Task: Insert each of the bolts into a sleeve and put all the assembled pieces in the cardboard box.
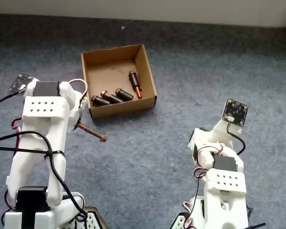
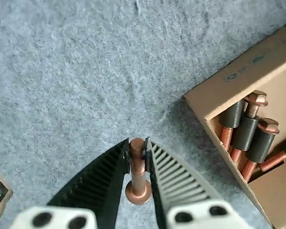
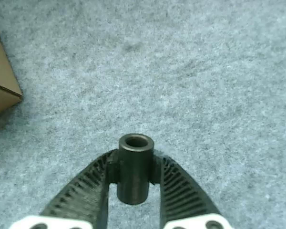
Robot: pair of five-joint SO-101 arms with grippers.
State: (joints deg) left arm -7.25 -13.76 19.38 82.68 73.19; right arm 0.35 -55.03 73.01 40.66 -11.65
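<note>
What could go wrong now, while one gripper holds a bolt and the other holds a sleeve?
1. The left gripper pinches the bolt near its tips only, so it may swivel or slip when pushed.
2. The sleeve in the right gripper has a narrow bore; a slight misalignment could jam the bolt on its rim.

Coppery metal bolt (image 2: 137, 167) — smooth, matt dark sleeve (image 3: 134, 168), cardboard box (image 1: 148, 74), fuzzy carpet (image 1: 181, 57)
</note>
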